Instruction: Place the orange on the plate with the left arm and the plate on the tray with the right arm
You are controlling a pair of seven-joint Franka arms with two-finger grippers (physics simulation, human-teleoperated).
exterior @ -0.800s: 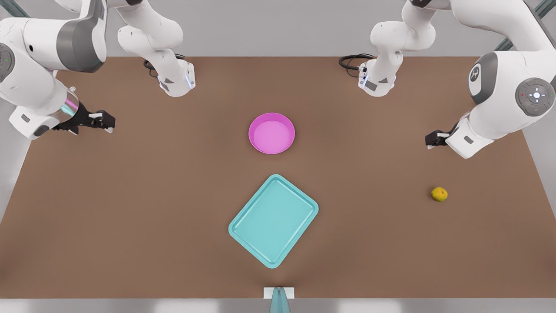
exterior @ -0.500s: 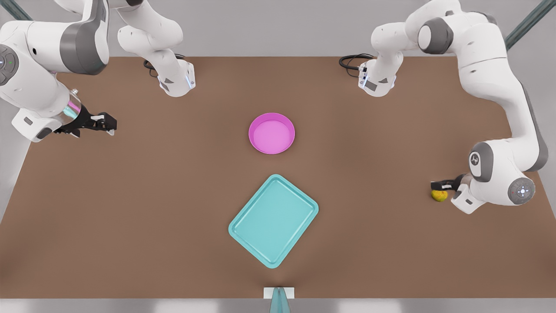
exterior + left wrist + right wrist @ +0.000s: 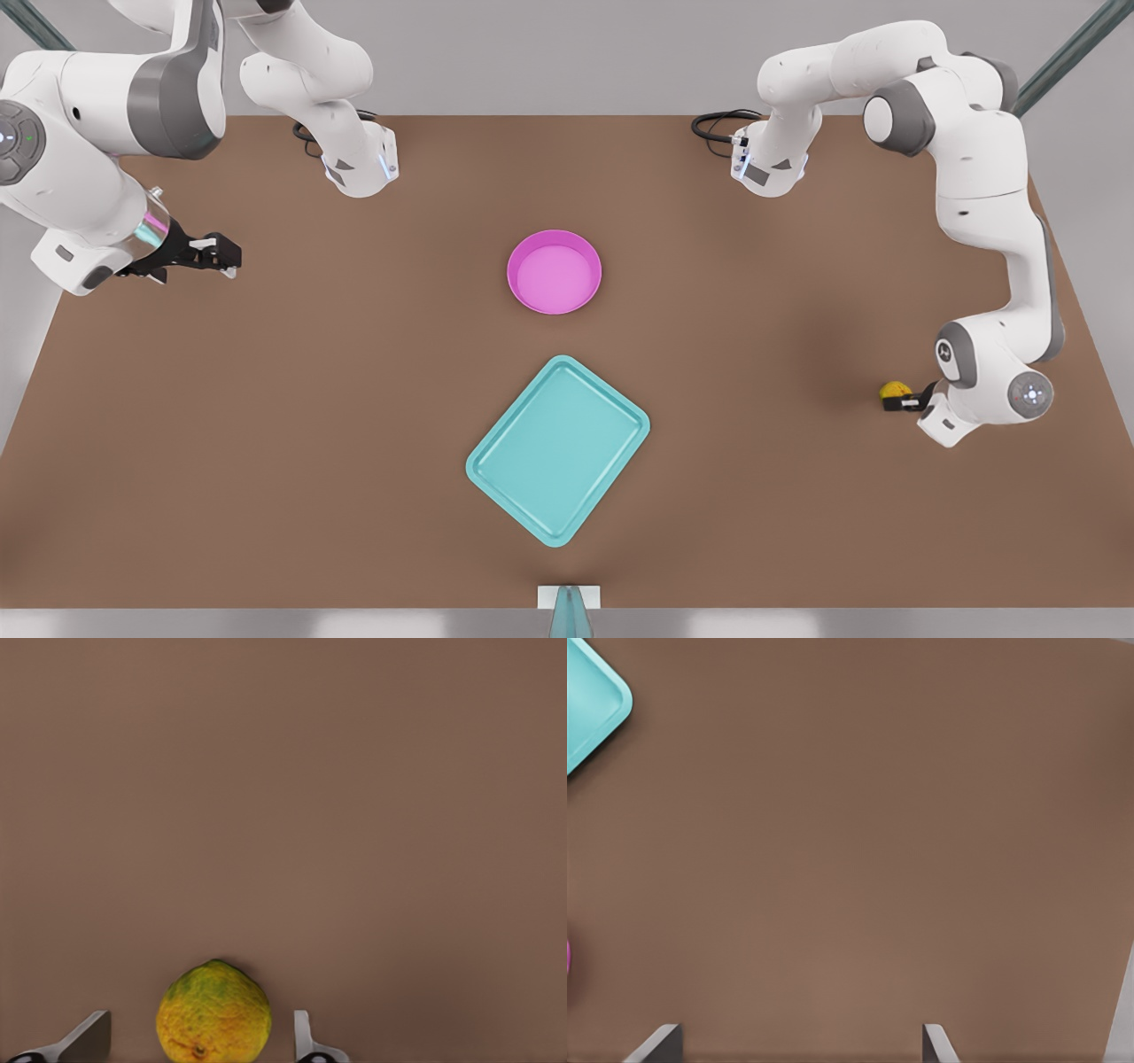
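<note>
The tray (image 3: 558, 450) lies nearest, by the middle of the table's (image 3: 266, 461) near edge, turned at an angle and bare. Beyond it, towards the table's centre, sits the plate (image 3: 555, 271), also bare and well apart from the tray.

The orange (image 3: 896, 389) rests on the table close to the edge at the front view's right, well apart from both. The left gripper (image 3: 902, 401) is down at it; in the left wrist view the orange (image 3: 213, 1012) sits between the two fingertips (image 3: 87, 1038), with brown table showing on both sides of it, so the jaws stand released and are not pressing the fruit.

My worry is the closing. The orange is lumpy and round and appears nearer one finger than the other, so the first pad to touch could nudge it sideways and send it rolling towards the table edge. A grip that lands high on the curve could also squeeze it out. The carry to the plate is long, so a weak hold may drop it on the way.

The right gripper (image 3: 208, 254) waits near the far corner at the front view's left, jaws spread and holding nothing.
</note>
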